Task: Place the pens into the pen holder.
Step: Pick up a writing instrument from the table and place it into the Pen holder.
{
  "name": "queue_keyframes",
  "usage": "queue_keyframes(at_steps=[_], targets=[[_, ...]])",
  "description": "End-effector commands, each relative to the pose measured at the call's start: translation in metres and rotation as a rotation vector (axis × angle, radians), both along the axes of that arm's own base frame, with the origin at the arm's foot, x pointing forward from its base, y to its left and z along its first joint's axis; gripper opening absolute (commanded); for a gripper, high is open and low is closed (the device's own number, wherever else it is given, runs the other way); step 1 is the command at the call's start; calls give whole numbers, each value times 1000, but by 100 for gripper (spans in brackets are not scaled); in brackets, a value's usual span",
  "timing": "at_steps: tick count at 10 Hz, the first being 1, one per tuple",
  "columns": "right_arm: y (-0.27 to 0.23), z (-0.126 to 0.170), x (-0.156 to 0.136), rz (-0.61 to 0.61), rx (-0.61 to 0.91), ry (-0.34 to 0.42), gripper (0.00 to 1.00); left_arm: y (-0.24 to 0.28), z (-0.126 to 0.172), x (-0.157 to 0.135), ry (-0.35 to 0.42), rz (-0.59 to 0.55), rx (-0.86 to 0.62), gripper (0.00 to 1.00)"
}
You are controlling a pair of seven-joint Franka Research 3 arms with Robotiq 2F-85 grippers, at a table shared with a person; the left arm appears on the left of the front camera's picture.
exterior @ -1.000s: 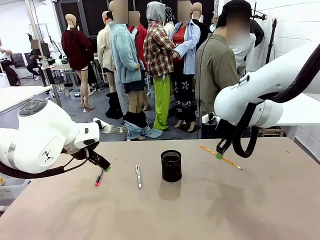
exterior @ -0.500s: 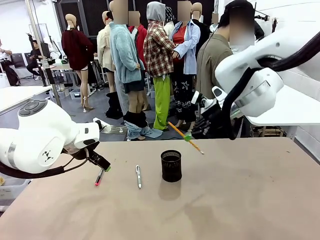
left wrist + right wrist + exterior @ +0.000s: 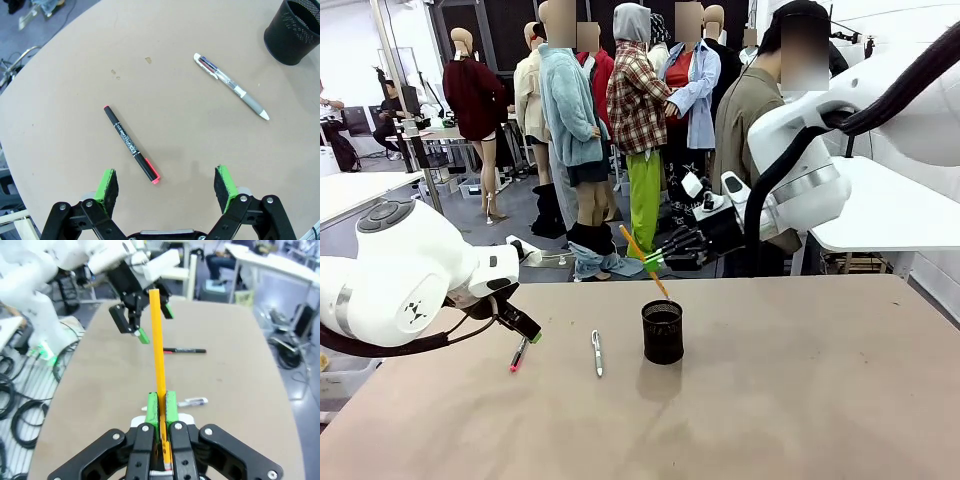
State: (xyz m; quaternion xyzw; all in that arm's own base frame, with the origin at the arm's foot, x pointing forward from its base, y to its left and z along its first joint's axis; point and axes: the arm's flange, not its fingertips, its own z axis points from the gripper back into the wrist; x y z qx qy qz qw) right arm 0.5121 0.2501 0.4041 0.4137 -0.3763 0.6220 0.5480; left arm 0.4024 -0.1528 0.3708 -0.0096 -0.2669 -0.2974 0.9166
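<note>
Altogether two loose pens [image 3: 231, 86], one orange pencil [image 3: 158, 365] gripped, one holder [image 3: 662, 332].

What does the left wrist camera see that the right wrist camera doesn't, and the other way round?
Left wrist extra: the black mesh pen holder. Right wrist extra: the orange pencil, pinched in the shut right pincer. Both: the red and black pen and the white pen lying on the table, plus the open left pincer.
</note>
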Motion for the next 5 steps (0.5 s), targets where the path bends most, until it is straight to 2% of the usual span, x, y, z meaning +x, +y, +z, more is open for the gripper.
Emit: queue_keyframes(at_steps=[1, 5], targets=[[12, -10, 12, 27, 40, 11, 0, 2, 0, 0, 0, 4, -3, 100], [23, -37, 23, 34, -5, 59, 0, 2, 0, 0, 0, 4, -3, 100]])
